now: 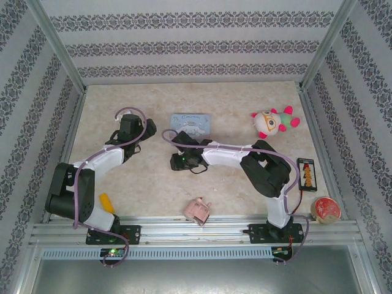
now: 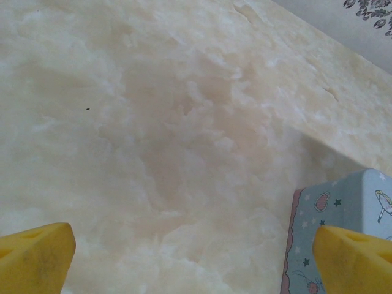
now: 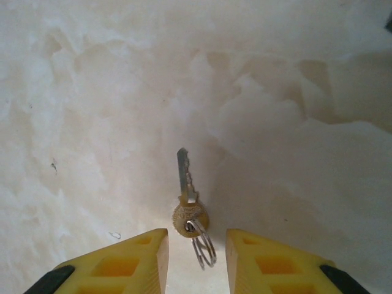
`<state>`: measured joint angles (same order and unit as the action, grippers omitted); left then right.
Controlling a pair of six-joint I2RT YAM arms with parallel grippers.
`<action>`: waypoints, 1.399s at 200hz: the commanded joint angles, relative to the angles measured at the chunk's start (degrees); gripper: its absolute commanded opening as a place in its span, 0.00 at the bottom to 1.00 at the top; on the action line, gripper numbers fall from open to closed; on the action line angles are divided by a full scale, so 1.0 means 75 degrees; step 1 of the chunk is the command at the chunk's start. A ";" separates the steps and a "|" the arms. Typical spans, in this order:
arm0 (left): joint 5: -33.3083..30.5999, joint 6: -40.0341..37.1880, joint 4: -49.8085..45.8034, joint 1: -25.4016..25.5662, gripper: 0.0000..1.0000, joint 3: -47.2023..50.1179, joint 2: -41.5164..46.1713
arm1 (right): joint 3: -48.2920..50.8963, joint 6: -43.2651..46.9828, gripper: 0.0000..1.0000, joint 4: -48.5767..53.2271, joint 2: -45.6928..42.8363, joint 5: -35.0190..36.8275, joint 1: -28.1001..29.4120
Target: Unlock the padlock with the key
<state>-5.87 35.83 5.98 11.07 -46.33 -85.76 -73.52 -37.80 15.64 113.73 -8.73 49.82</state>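
A small silvery key [image 3: 185, 177] with a brass-coloured round head and a wire ring [image 3: 204, 247] lies flat on the marble table, its blade pointing away from my right wrist camera. My right gripper [image 3: 196, 240] [image 1: 179, 160] is closing just above it, one yellow finger [image 3: 138, 260] on each side of the ring, touching nothing. My left gripper [image 2: 193, 236] [image 1: 144, 127] is open over bare table, just left of the light-blue cartoon tin [image 2: 343, 214] [image 1: 191, 122]. The padlock is out of view.
A pink toy block [image 1: 197, 211] lies near the front rail. A plush doll [image 1: 271, 122] sits at the back right. A black box [image 1: 306, 173] and a round tin [image 1: 326, 209] are at the right edge, and a yellow piece [image 1: 106, 201] is by the left base.
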 commanded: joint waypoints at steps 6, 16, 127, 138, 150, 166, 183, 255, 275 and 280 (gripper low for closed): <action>-0.0005 0.0038 0.0146 -0.0110 0.99 0.0106 0.0160 | -0.0183 -0.0104 0.30 0.0073 0.0195 -0.0125 0.0106; 0.0037 0.0048 0.0150 -0.0108 0.99 0.0098 0.0143 | -0.0173 -0.0126 0.29 0.0084 0.0204 -0.0114 0.0105; 0.0301 -0.0019 0.0286 -0.0121 0.99 0.0141 0.0285 | -0.0034 -0.0130 0.00 0.0054 -0.0168 0.0195 0.0073; 0.0325 -0.0054 0.0417 -0.0121 0.99 0.0214 0.0360 | 0.0047 -0.0106 0.00 0.0036 -0.0365 0.0281 0.0043; 0.0344 -0.0118 0.0589 -0.0120 0.99 0.0286 0.0448 | 0.0147 -0.0072 0.00 -0.0008 -0.0594 0.0308 -0.0015; 0.0370 -0.0255 0.0799 -0.0119 0.99 0.0384 0.0589 | 0.0266 -0.0028 0.00 -0.0003 -0.0888 0.0332 -0.0107; 0.0439 -0.0457 0.1013 -0.0117 0.99 0.0458 0.0732 | 0.0409 -0.0022 0.00 0.0021 -0.1222 0.0309 -0.0225; 0.1720 -0.1410 0.2847 -0.0123 0.99 0.1123 0.1409 | 0.0875 -0.0115 0.00 0.0197 -0.2465 0.0184 -0.0668; 0.2433 -0.1674 0.3809 -0.0117 0.99 0.1400 0.1484 | 0.1070 -0.0215 0.00 0.0225 -0.2838 0.0004 -0.0855; 0.2609 -0.1711 0.4077 -0.0117 0.99 0.1477 0.1496 | 0.1131 -0.0252 0.00 0.0215 -0.2955 -0.0065 -0.0935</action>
<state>5.89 27.31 23.92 10.74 -37.52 -75.99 -66.92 -38.89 16.12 95.59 -7.99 44.49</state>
